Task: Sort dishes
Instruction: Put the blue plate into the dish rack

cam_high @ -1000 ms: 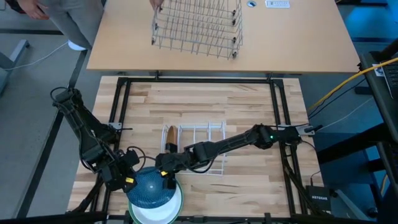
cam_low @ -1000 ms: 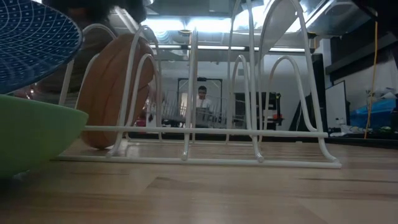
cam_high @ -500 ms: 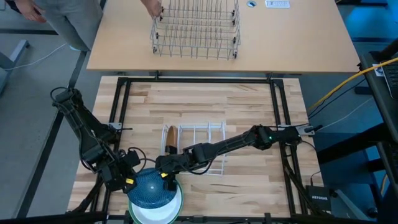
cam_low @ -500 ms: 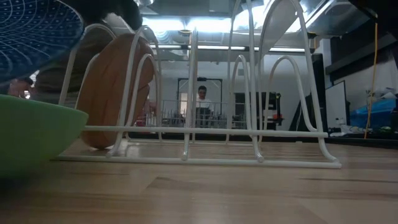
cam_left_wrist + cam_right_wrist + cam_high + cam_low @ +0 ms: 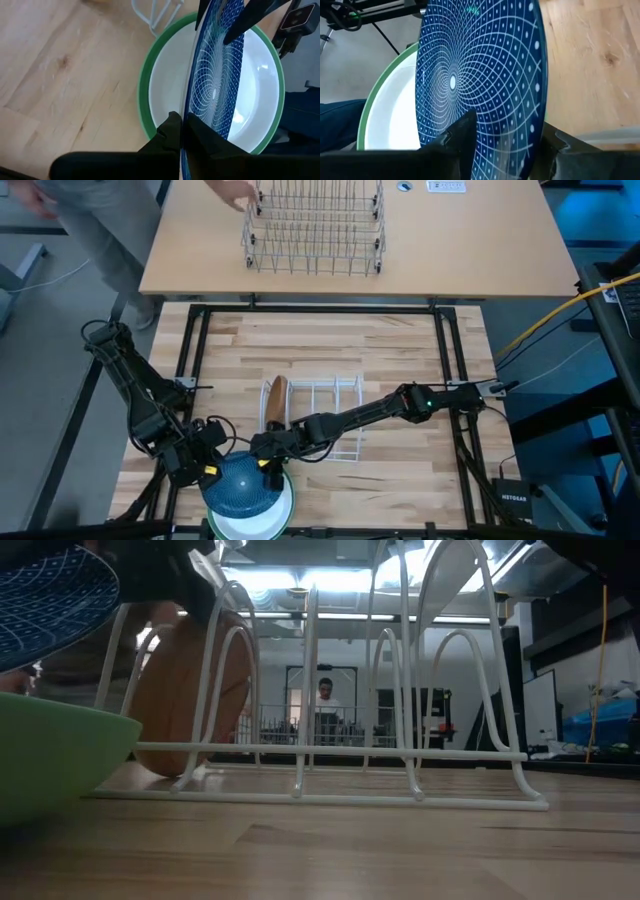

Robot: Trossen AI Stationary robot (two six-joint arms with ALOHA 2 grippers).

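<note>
Behind blue plate (image 5: 239,482), white rack (image 5: 322,420).

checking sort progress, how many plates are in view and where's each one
3. Tan-brown plate stands on edge in the white rack. Dark blue plate is held by the left gripper, right gripper part open around its edge, above the white plate with the green rim.

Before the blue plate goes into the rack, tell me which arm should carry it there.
Probably the right. Both grippers are at the blue plate: right gripper part open around its rack-side edge, left gripper clamped on the far edge. The right arm already lies over the white rack.
</note>
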